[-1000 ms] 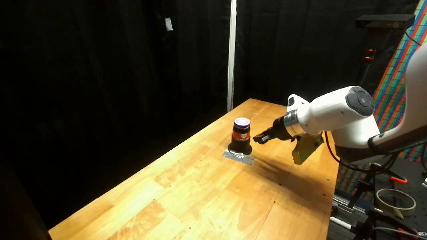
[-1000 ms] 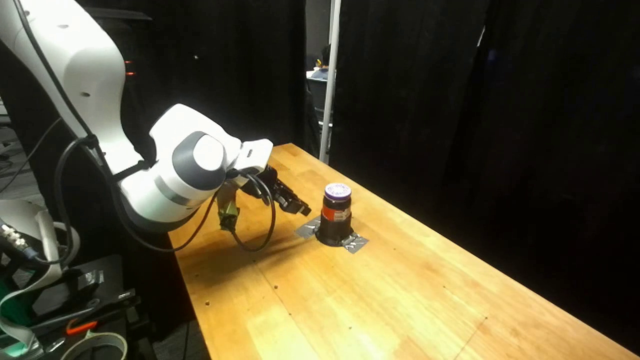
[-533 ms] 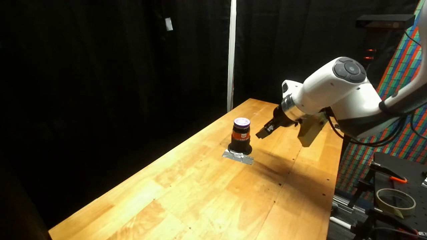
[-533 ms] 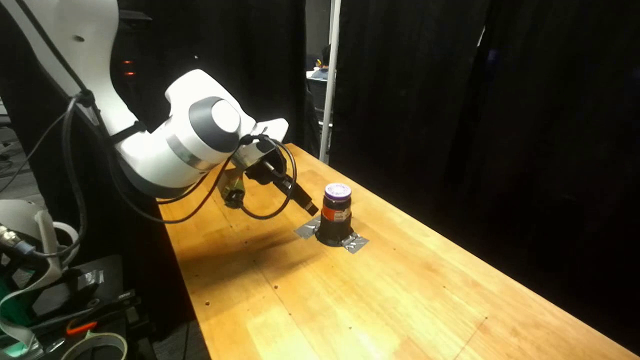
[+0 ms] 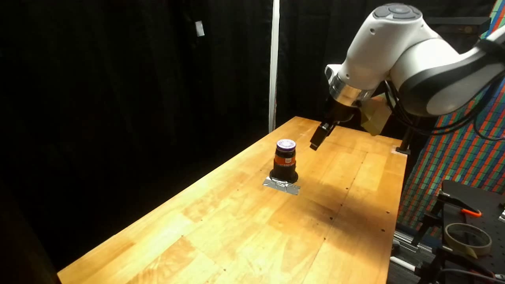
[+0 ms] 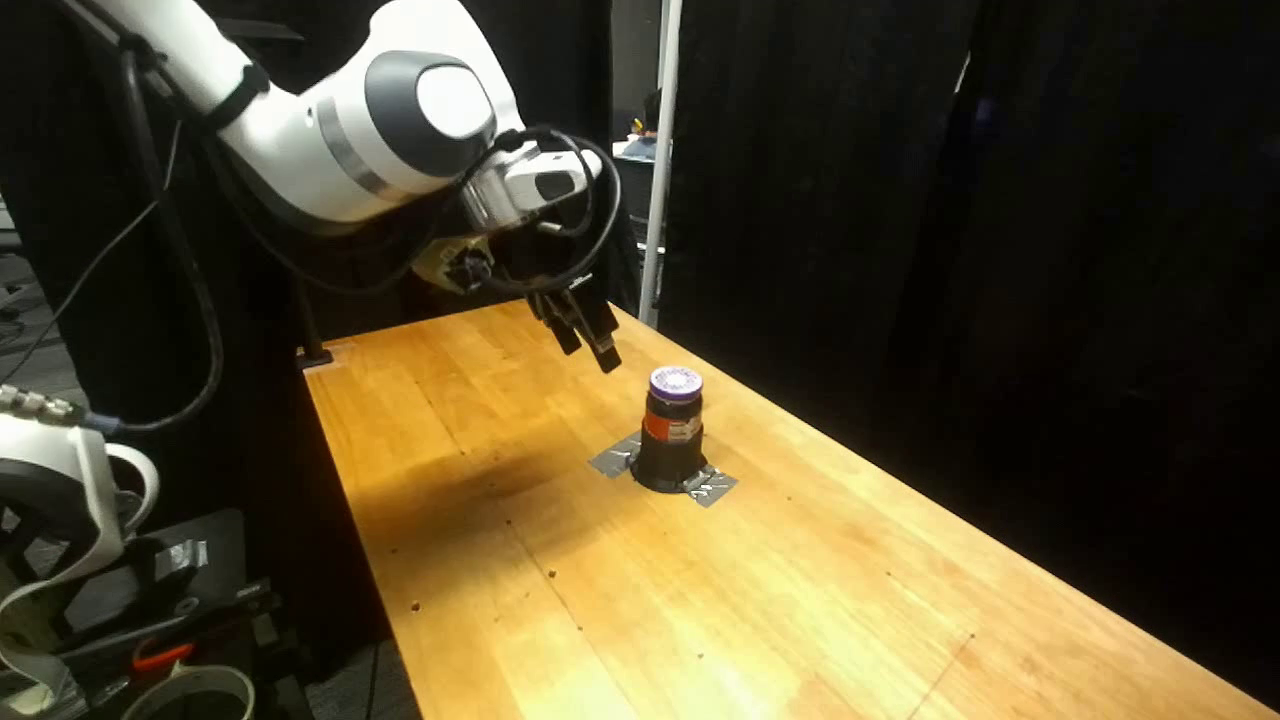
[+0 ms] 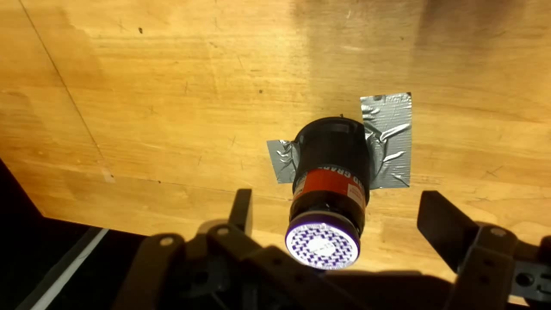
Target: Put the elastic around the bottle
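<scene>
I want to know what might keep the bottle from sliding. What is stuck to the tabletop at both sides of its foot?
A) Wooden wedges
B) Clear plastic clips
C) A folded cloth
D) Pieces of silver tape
D: the wrist view shows wrinkled silver tape on the tabletop, one piece at either side of the foot of the bottle.
</scene>
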